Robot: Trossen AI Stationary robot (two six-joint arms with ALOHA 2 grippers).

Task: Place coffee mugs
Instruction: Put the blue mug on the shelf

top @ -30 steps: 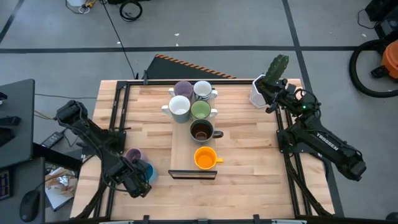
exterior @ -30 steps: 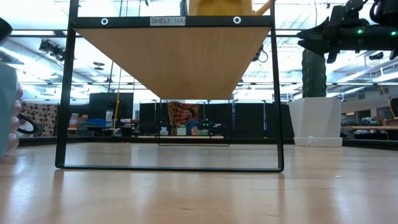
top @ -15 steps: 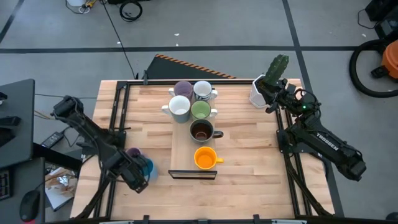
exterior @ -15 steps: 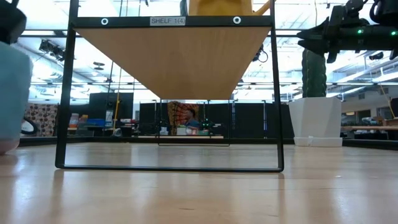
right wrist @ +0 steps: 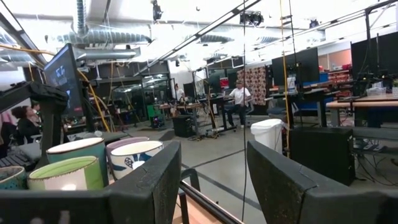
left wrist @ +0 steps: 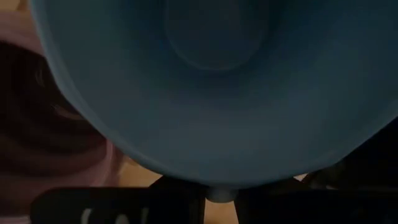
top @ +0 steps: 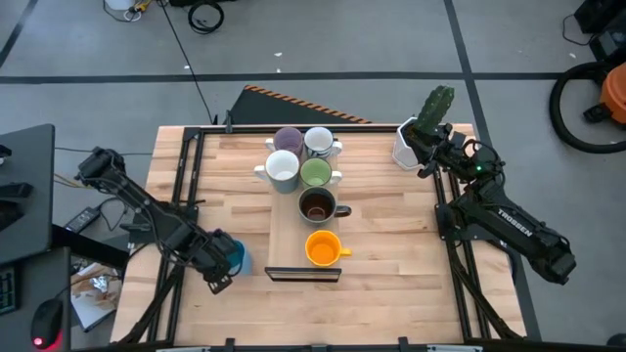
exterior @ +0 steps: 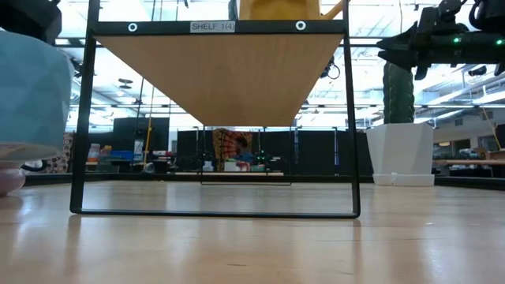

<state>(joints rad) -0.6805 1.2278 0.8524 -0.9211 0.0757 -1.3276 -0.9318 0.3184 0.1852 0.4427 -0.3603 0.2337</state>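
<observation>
Near the table's front left corner, the left gripper (top: 217,266) was clamped on a blue mug (top: 231,256), lifted above a purple mug (exterior: 8,180). Six mugs sat on a central shelf (top: 284,235), the orange mug (top: 323,248) frontmost. At the back right corner, the right gripper (top: 415,140) hovered, fingers apart, beside a potted cactus (top: 430,115).

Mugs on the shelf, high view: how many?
6. Purple and patterned white at the back, white and green next, then brown, orange frontmost. A seventh, blue, is in the left gripper, off the shelf.
</observation>
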